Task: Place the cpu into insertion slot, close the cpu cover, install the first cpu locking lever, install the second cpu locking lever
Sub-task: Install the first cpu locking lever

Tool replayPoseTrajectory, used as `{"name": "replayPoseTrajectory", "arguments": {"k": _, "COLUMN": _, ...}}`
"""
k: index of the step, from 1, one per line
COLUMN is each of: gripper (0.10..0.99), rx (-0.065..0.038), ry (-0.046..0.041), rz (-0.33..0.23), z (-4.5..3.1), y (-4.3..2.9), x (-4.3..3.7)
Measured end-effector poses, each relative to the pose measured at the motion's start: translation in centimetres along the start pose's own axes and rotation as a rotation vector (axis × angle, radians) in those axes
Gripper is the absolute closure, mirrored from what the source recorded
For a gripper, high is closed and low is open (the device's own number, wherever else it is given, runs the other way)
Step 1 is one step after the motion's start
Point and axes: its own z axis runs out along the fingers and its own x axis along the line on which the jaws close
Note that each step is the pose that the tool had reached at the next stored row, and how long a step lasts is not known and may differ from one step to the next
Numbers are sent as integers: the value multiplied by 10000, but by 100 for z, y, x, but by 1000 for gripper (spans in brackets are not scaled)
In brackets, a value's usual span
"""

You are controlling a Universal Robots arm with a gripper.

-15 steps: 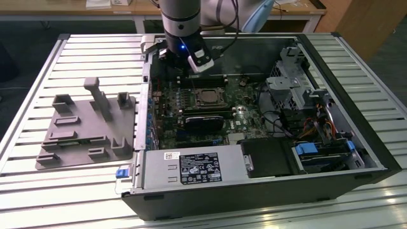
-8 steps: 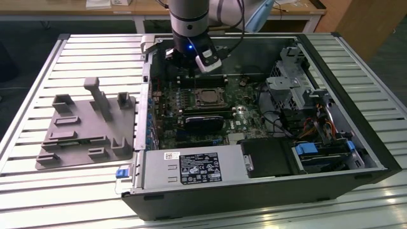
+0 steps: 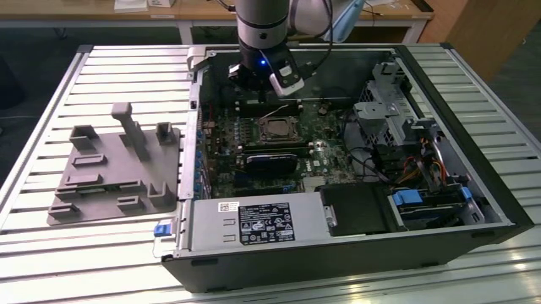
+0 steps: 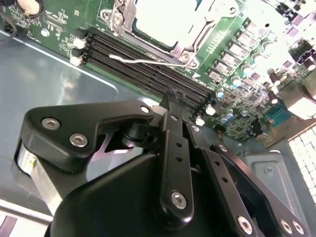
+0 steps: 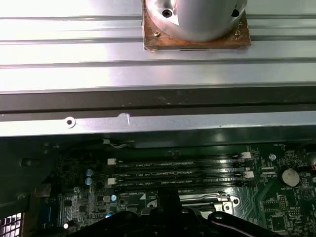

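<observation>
The cpu (image 4: 160,19) shows its pale silver top inside the insertion slot (image 3: 277,130), in the middle of the green motherboard. The silvery cpu cover (image 4: 197,37) lies flat around it. A thin wire locking lever (image 4: 143,60) slants up from the socket's corner, its free end over the memory slots (image 4: 148,66). My gripper (image 4: 171,96) hangs over those memory slots, a short way off the socket, with its black fingers together and nothing between them. In the exterior view the gripper (image 3: 263,101) stands just behind the socket. In the first wrist view the gripper (image 5: 168,200) sits by the cover's edge (image 5: 219,200).
The open computer case (image 3: 473,164) lies on a slatted metal table. A black card with a plain face (image 3: 270,161) sits in front of the socket, and the power supply (image 3: 253,221) beyond it. Drive cage (image 3: 389,107) and cables (image 3: 414,168) fill the exterior view's right. A grey fixture tray (image 3: 110,171) lies left.
</observation>
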Motion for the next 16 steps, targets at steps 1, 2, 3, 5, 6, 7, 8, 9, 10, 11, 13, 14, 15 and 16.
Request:
{"name": "replayPoseTrajectory", "arguments": {"k": 1, "gripper": 984, "rx": 2, "ry": 0, "rz": 0, "z": -1, "y": 0, "x": 0}}
{"name": "replayPoseTrajectory", "arguments": {"k": 2, "gripper": 984, "rx": 3, "ry": -8, "rz": -3, "z": 0, "y": 0, "x": 0}}
{"name": "replayPoseTrajectory", "arguments": {"k": 3, "gripper": 984, "rx": 12, "ry": -42, "rz": -13, "z": 1, "y": 0, "x": 0}}
{"name": "replayPoseTrajectory", "arguments": {"k": 5, "gripper": 984, "rx": 29, "ry": -194, "rz": -55, "z": 7, "y": -2, "x": 4}}
{"name": "replayPoseTrajectory", "arguments": {"k": 6, "gripper": 984, "rx": 28, "ry": -366, "rz": -102, "z": 11, "y": -4, "x": 11}}
{"name": "replayPoseTrajectory", "arguments": {"k": 7, "gripper": 984, "rx": 22, "ry": -485, "rz": -135, "z": 13, "y": -5, "x": 14}}
{"name": "replayPoseTrajectory", "arguments": {"k": 8, "gripper": 984, "rx": 17, "ry": -608, "rz": -169, "z": 15, "y": -5, "x": 17}}
{"name": "replayPoseTrajectory", "arguments": {"k": 9, "gripper": 984, "rx": 8, "ry": -734, "rz": -204, "z": 17, "y": -6, "x": 19}}
{"name": "replayPoseTrajectory", "arguments": {"k": 10, "gripper": 984, "rx": 0, "ry": -856, "rz": -236, "z": 19, "y": -7, "x": 22}}
{"name": "replayPoseTrajectory", "arguments": {"k": 11, "gripper": 984, "rx": -7, "ry": -980, "rz": -270, "z": 21, "y": -8, "x": 25}}
{"name": "replayPoseTrajectory", "arguments": {"k": 13, "gripper": 984, "rx": -24, "ry": -1207, "rz": -333, "z": 28, "y": -10, "x": 29}}
{"name": "replayPoseTrajectory", "arguments": {"k": 14, "gripper": 984, "rx": -31, "ry": -1288, "rz": -354, "z": 34, "y": -11, "x": 30}}
{"name": "replayPoseTrajectory", "arguments": {"k": 15, "gripper": 984, "rx": -36, "ry": -1354, "rz": -371, "z": 41, "y": -13, "x": 30}}
{"name": "replayPoseTrajectory", "arguments": {"k": 16, "gripper": 984, "rx": -39, "ry": -1413, "rz": -387, "z": 48, "y": -15, "x": 31}}
